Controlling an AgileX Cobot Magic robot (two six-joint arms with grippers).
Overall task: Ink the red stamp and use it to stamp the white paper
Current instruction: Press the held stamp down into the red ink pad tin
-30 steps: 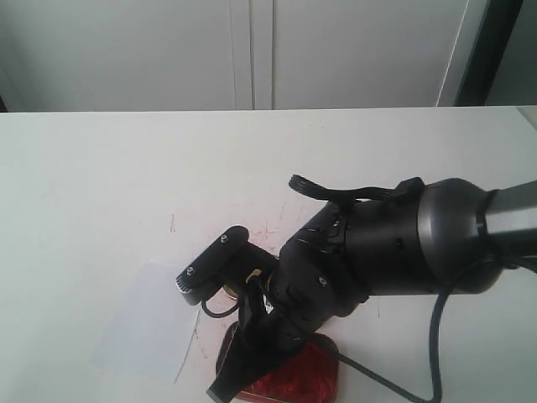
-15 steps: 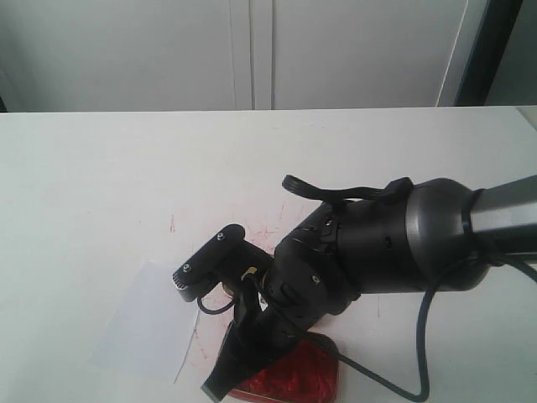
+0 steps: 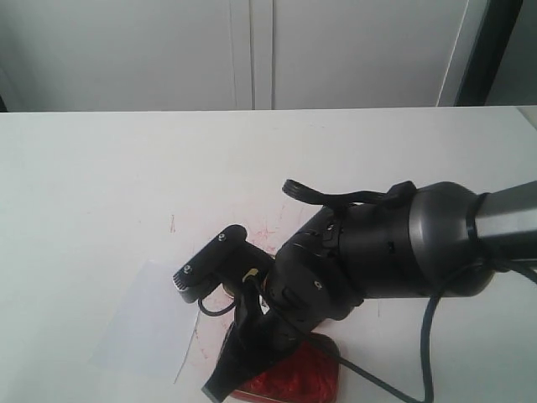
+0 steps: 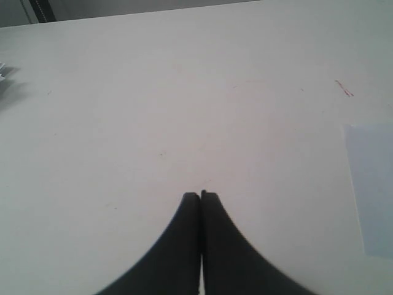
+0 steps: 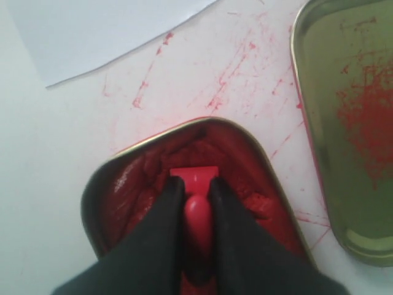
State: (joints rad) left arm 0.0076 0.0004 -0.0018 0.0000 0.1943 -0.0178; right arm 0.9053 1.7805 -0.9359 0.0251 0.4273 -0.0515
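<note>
My right gripper (image 5: 194, 187) is shut on the red stamp (image 5: 195, 178), a small bright red block whose flat base shows just past the fingertips. The stamp sits low inside the red ink tin (image 5: 123, 184), over the lumpy red paste. In the exterior view the right arm (image 3: 377, 252) hides the stamp, and only the tin (image 3: 310, 374) shows under it. The white paper (image 3: 147, 323) lies flat to the left of the tin; its corner (image 5: 92, 31) also shows in the right wrist view. My left gripper (image 4: 201, 195) is shut and empty over bare table, with the paper's edge (image 4: 371, 184) off to one side.
A gold-coloured tin lid (image 5: 350, 123) with a red smudge lies beside the ink tin. Red scratch marks (image 5: 233, 80) cover the white tabletop (image 3: 101, 185) between tin and paper. White cabinet doors (image 3: 252, 50) stand behind the table's far edge.
The right arm has shifted slightly left and up over the ink tin, with the stamp still gripped. The paper and tin have not moved.
</note>
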